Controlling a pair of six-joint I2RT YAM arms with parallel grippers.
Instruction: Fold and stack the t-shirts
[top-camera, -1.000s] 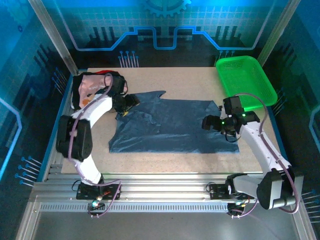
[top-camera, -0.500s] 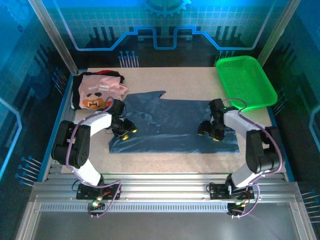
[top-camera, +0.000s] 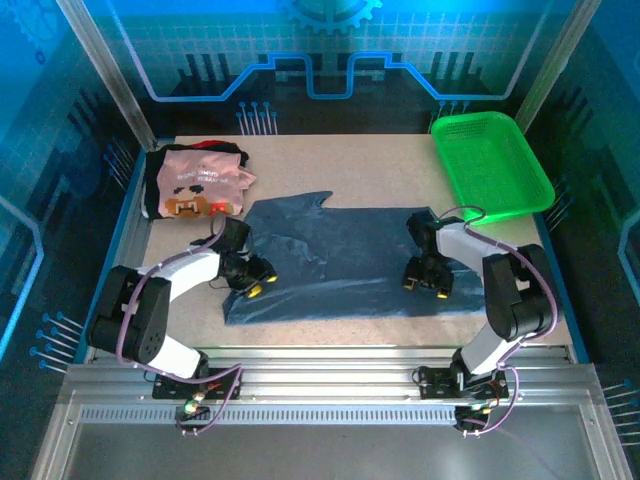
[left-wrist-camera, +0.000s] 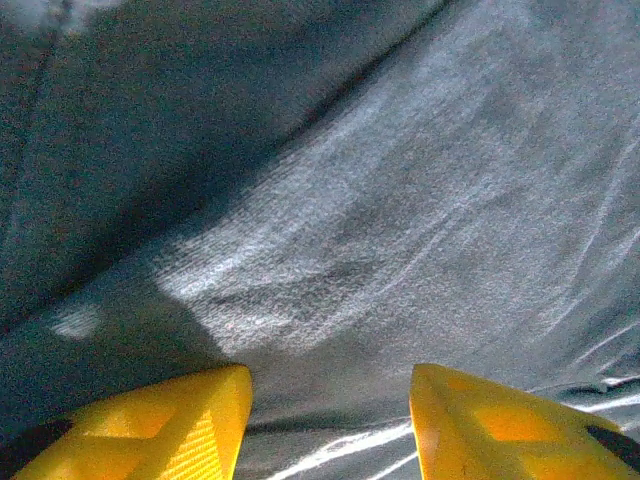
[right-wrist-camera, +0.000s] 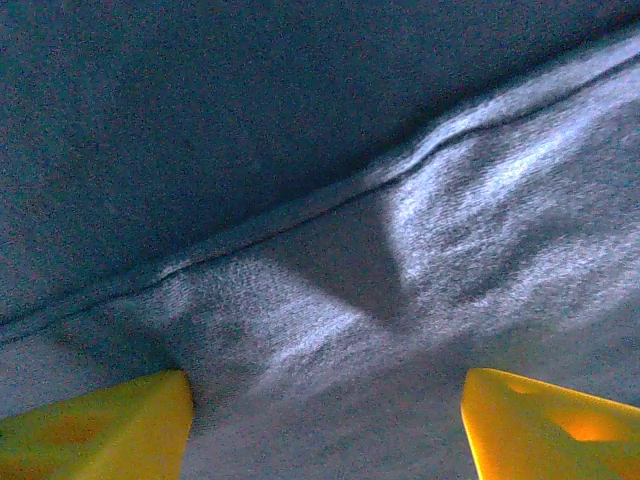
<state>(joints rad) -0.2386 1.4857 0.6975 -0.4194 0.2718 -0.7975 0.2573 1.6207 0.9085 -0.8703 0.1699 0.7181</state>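
Dark slate-blue cloth short-sleeve tee (top-camera: 340, 255) lies spread out mid speckled beige table (top-camera: 380, 160). Left gripper (top-camera: 252, 284) and right gripper (top-camera: 427, 284) are both down on it w/ jaws partway open and cloth between. Tbh can't tell if it's pinched. Pale pink pixel-print tee (top-camera: 200, 185) sits folded in the far-left corner.

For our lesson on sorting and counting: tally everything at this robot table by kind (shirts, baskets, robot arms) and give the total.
T-shirts: 3 (slate-blue t-shirt, pink t-shirt, black t-shirt under the pink one)
Baskets: 1 (green basket)
Robot arms: 2 (left arm, right arm)
Total: 6
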